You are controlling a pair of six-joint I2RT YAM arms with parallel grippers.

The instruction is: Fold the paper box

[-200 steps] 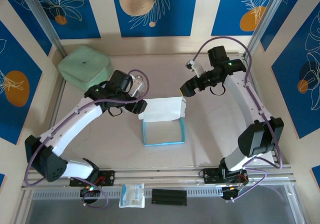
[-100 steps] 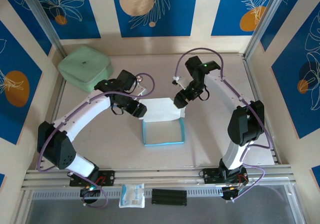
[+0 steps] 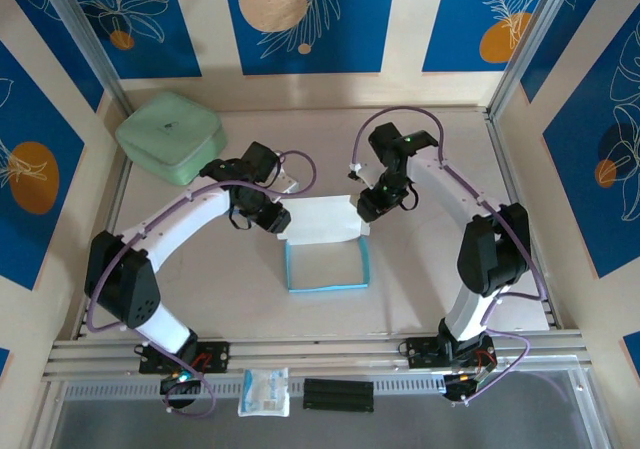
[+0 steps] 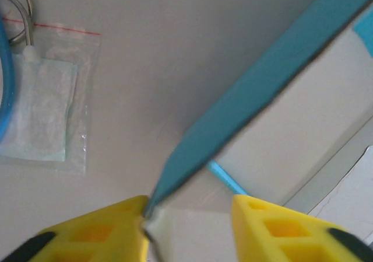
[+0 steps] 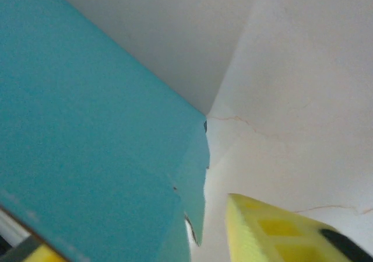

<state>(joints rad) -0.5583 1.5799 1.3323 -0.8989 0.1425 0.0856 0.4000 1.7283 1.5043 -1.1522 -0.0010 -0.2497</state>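
Note:
The paper box [image 3: 327,265] lies in the middle of the table. Its low teal walls stand up around a white floor, and a white flap [image 3: 322,219] rises at the far side. My left gripper [image 3: 281,221] sits at the flap's left corner. In the left wrist view it [image 4: 189,224] is open, and the card's corner [image 4: 152,210] touches the left finger [image 4: 99,233]. My right gripper [image 3: 363,209] is at the flap's right corner. In the right wrist view it [image 5: 157,244] is open, with the teal face [image 5: 87,128] between its fingers.
A mint-green rounded case [image 3: 168,134] sits at the back left. A small clear plastic packet [image 4: 46,98] lies on the table just behind the left gripper. Another packet [image 3: 265,391] rests on the rail below the table's near edge.
Both arms closed in on the white flap. The right gripper came down to the flap's right corner. The left gripper edged to its left corner.

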